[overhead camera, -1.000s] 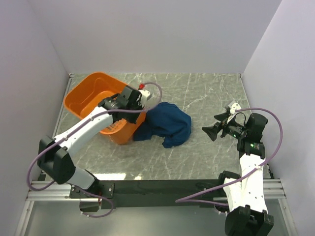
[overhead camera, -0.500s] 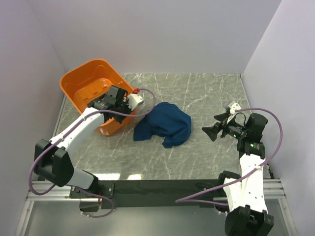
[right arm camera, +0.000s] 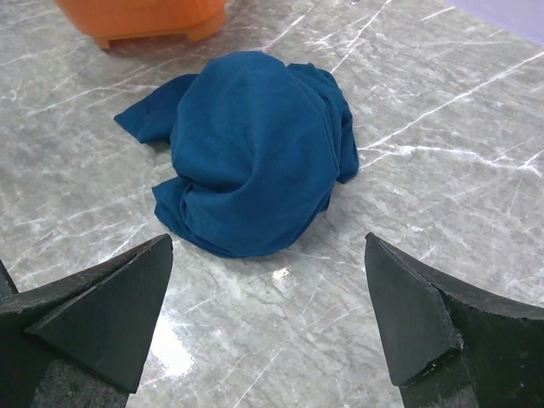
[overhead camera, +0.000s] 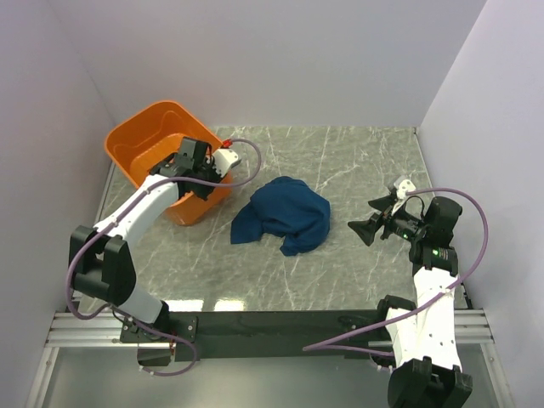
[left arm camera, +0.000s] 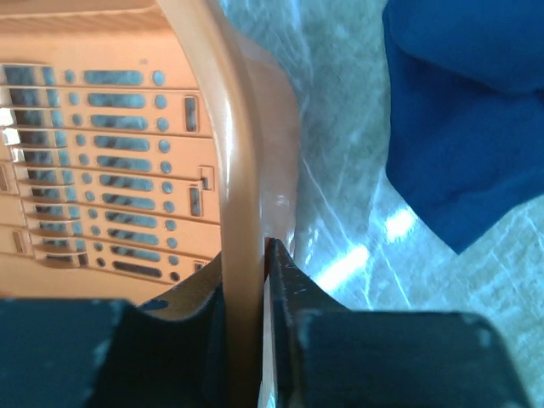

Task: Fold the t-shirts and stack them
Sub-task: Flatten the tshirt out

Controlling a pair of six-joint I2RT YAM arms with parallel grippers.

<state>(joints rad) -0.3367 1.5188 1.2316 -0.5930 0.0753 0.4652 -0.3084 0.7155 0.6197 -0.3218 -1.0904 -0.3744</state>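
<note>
Marbled grey table (overhead camera: 365, 153) held the crumpled navy t-shirt (overhead camera: 285, 217) near its middle. Toward the far-left corner, the left gripper (left arm camera: 248, 252) pinched the rim of the orange basket (overhead camera: 140, 144). Near the right edge, the right gripper (overhead camera: 359, 228) hung with jaws spread wide, holding nothing.

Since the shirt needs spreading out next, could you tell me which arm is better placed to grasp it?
Likely the right. The right pincer is open, empty and facing the crumpled t-shirt; the left pincer is clamped on the rim of the orange basket.
</note>
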